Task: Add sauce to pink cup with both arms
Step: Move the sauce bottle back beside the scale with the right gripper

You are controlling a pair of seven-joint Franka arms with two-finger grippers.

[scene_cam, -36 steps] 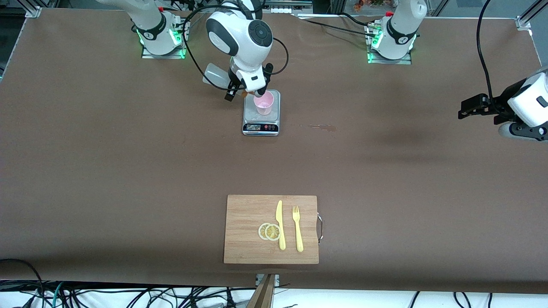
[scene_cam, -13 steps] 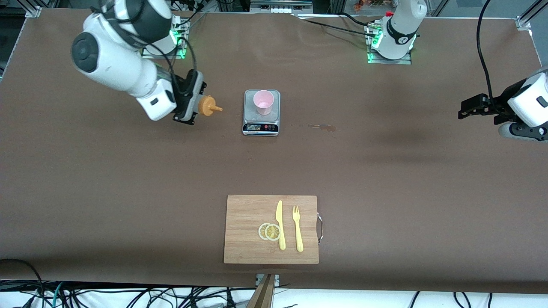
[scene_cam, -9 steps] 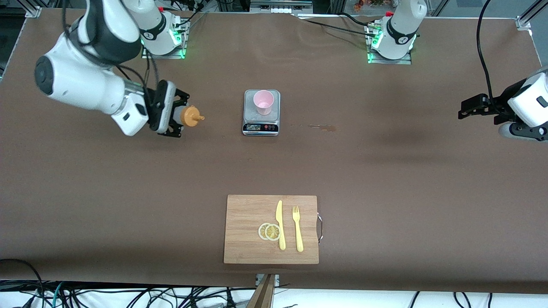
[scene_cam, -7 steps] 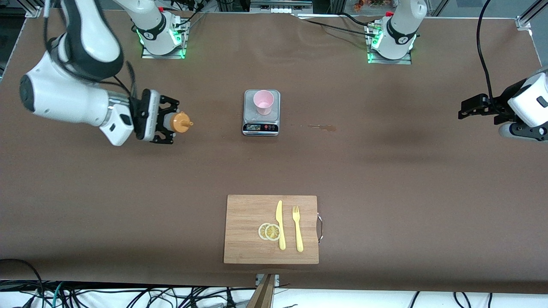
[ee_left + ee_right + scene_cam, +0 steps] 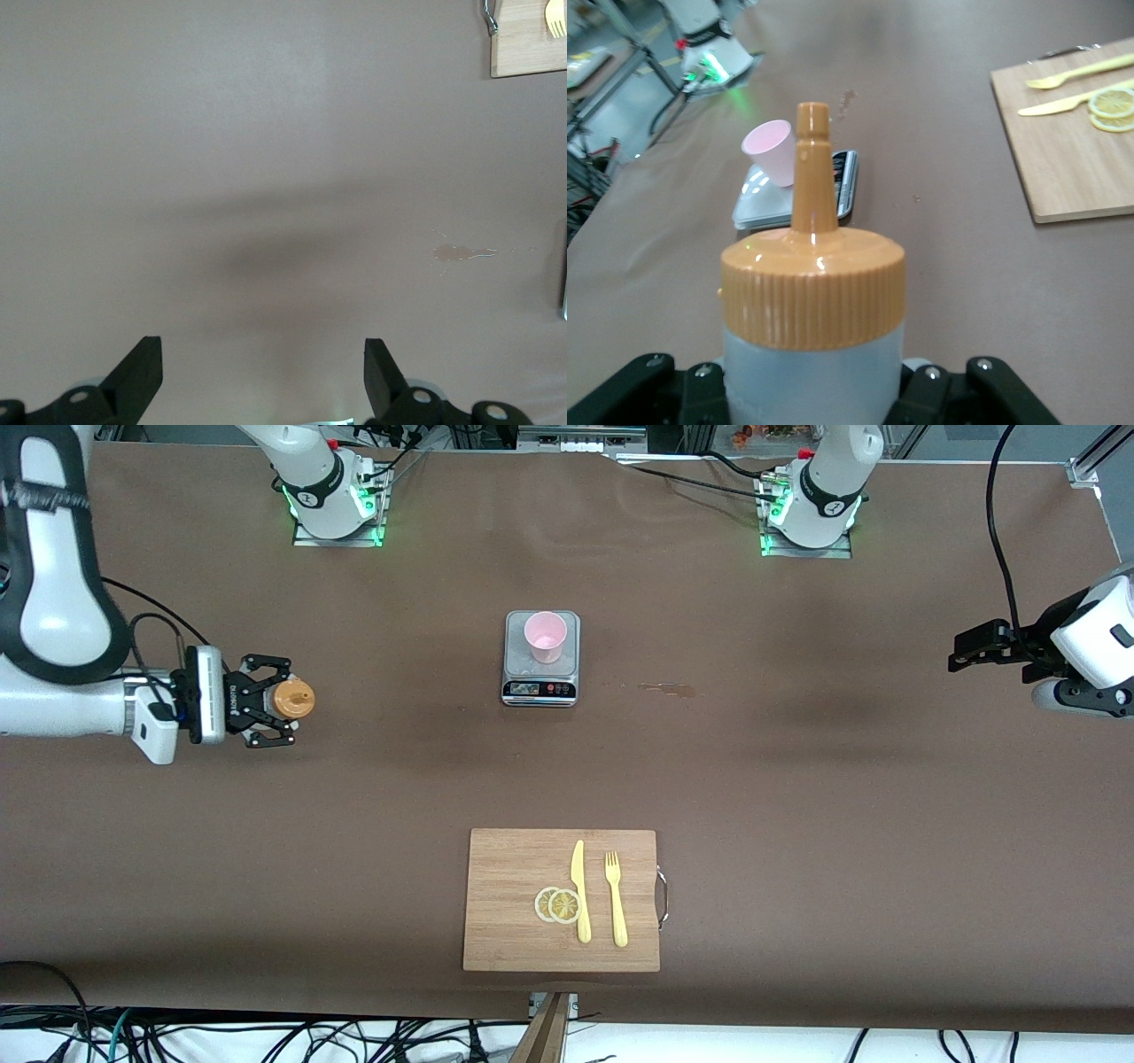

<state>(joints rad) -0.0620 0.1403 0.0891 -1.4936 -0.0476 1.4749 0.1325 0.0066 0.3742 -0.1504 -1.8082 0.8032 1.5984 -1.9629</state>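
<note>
The sauce bottle (image 5: 291, 699) is gripped in the closed right hand (image 5: 266, 713) over the tabletop (image 5: 797, 779). The pink cup (image 5: 545, 637) is seated on a scale (image 5: 541, 682). The left hand (image 5: 263, 376) is held open, empty, waiting.

Brown table (image 5: 797, 797) with a kitchen scale (image 5: 541, 676), a wooden cutting board (image 5: 514, 921) and a small spill (image 5: 666, 687).

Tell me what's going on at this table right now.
The right gripper holds the sauce bottle upright over the table toward the right arm's end, well away from the pink cup. The cup stands on a small kitchen scale. The left gripper waits open at the left arm's end. A cutting board with a knife, fork and lemon slices lies nearer the front camera.
</note>
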